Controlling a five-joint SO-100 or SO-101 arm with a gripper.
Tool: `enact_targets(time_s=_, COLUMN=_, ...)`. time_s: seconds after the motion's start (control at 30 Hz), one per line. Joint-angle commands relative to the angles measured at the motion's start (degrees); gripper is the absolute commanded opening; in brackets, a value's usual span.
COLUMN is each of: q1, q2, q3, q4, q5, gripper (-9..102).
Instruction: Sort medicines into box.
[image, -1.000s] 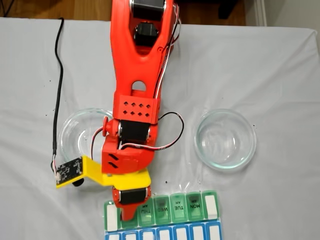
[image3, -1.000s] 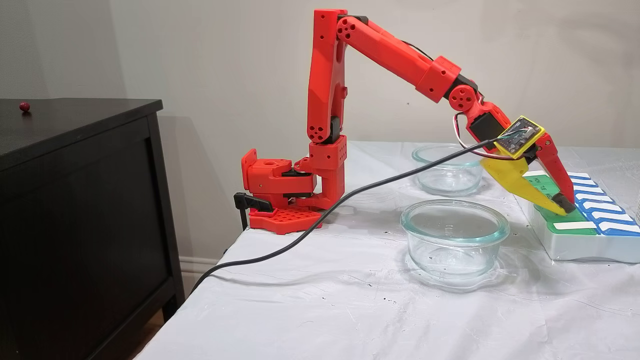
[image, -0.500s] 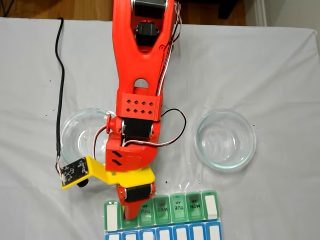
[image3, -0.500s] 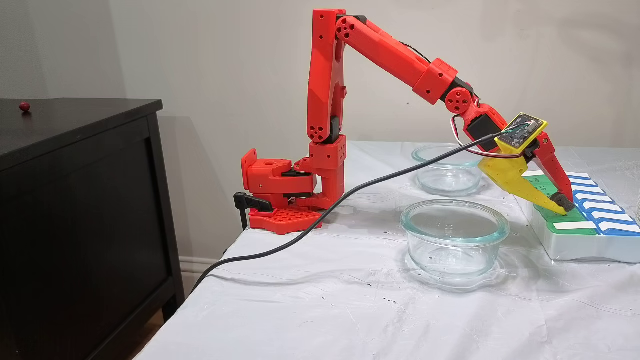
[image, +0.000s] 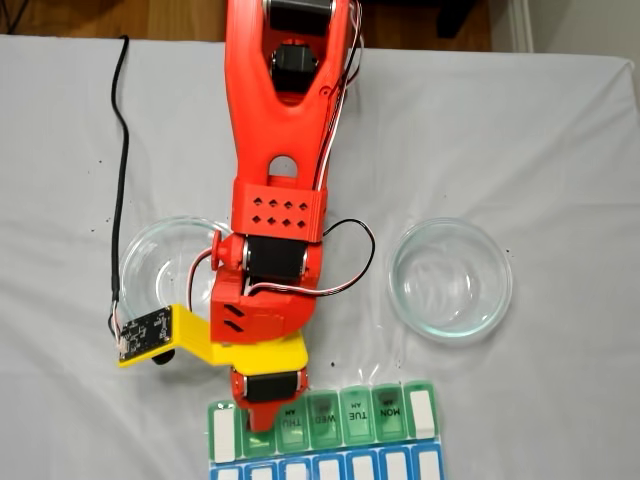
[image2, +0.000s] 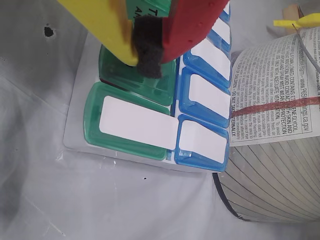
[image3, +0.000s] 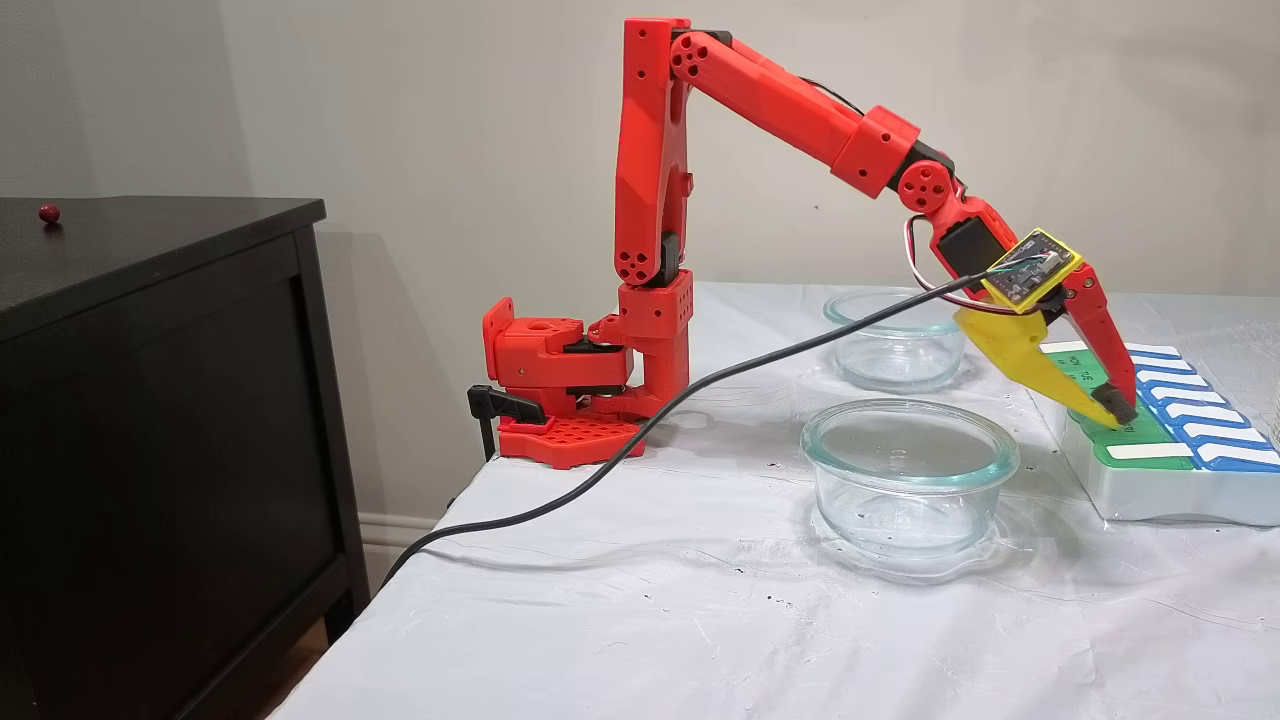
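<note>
Side, top and wrist views of the arm at the pill box. We see the jaws (image2: 149, 50) closed, the yellow finger and the red finger meeting on a black foam pad, with no ball visible between them; whether a ball hides under the pad we cannot tell. The box (image2: 131, 122) lies directly beneath the jaws, whose tip touches or nearly touches a shut translucent green lid, the 2nd from the box's near end in the wrist view. In the top view the jaws (image: 258, 420) sit beside the THU lid; in the side view the jaws (image3: 1118, 413) rest at the green row of the box (image3: 1150, 490). The 2 glass dishes (image3: 908, 480) behind the jaws look empty. 1 red ball (image3: 48, 212) lies far behind the jaws, on the black cabinet (image3: 160, 300).

Risks, as we judge them: further descent could press the lid and tip or shove the light box across the table (image3: 650, 600); with the lid shut, any released ball would roll off.
</note>
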Motion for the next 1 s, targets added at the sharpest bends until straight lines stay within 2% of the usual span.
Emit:
enact_targets(time_s=0.0, q1=0.53, q2=1.58, q3=-0.7, q4=1.49, q5=0.44, gripper=0)
enact_targets(time_s=0.5, q1=1.85, q2=2.37, q3=-4.75, q4=10.55, q5=5.1, gripper=0)
enact_targets(time_s=0.7, q1=1.58, q2=3.43, q3=-4.39, q4=8.96, q5=5.63, gripper=0)
enact_targets(time_s=0.97, q1=0.26, q2=14.68, q3=-1.32, q4=-3.96, q5=6.94, gripper=0)
